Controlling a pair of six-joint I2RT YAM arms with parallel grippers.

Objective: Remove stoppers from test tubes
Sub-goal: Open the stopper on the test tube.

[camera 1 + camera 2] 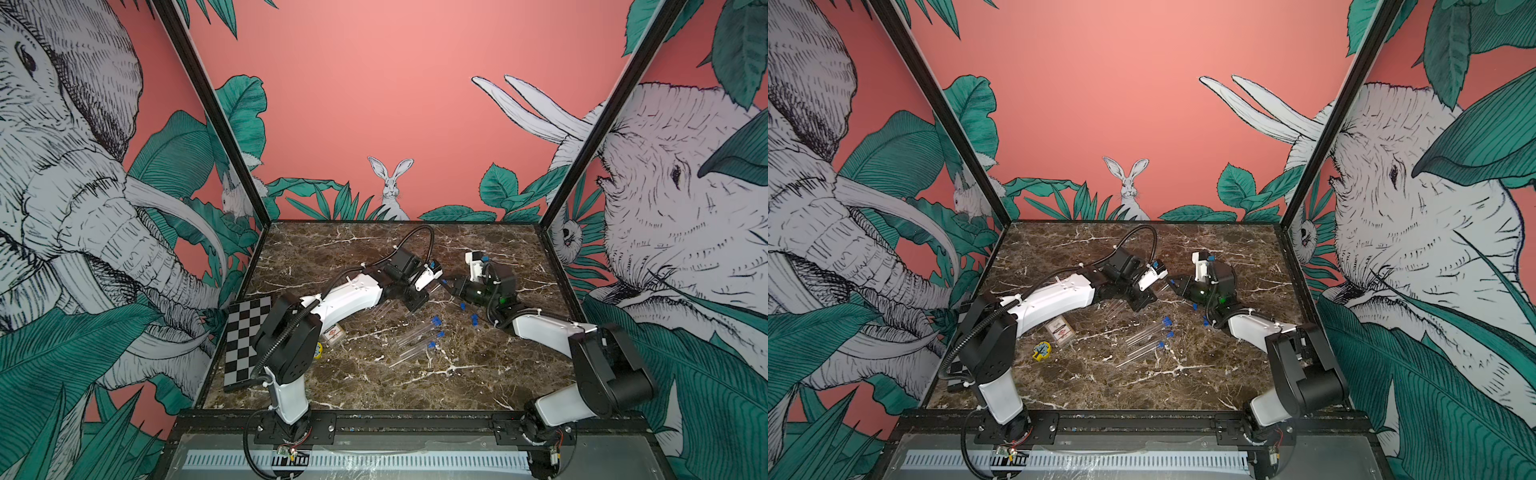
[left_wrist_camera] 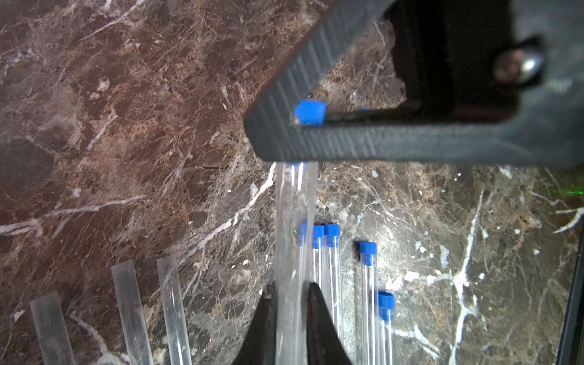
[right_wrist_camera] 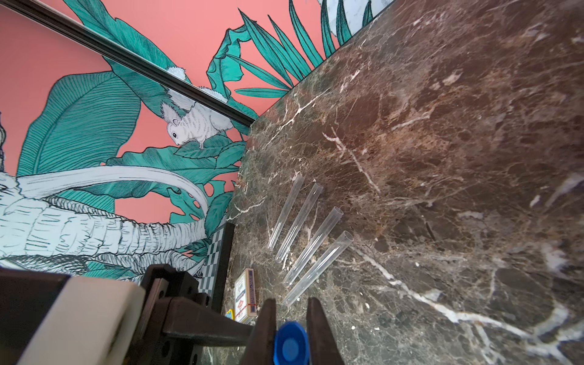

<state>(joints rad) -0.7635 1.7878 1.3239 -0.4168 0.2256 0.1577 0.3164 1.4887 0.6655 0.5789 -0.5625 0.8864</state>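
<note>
My left gripper [image 2: 290, 303] is shut on a clear test tube [image 2: 292, 221] held above the table. The tube runs out to my right gripper [image 2: 278, 132], which is shut on the blue stopper [image 2: 311, 112] at its far end. A right finger hides where tube and stopper meet. The right wrist view shows that stopper [image 3: 290, 344] end-on between the right gripper's fingers [image 3: 319, 328]. In both top views the grippers meet mid-table [image 1: 438, 286] [image 1: 1165, 286]. Several stoppered tubes [image 2: 368, 284] [image 1: 415, 332] lie below. Open tubes [image 3: 313, 246] [image 2: 129, 309] lie by the left arm. A few loose stoppers [image 1: 474, 319] lie by the right arm.
A clear card case [image 1: 1061, 328] [image 3: 245, 294] and a small yellow object [image 1: 1041, 350] lie beside the left arm. A checkerboard panel [image 1: 245, 340] leans at the table's left edge. Patterned walls close in three sides of the marble table [image 1: 415, 386].
</note>
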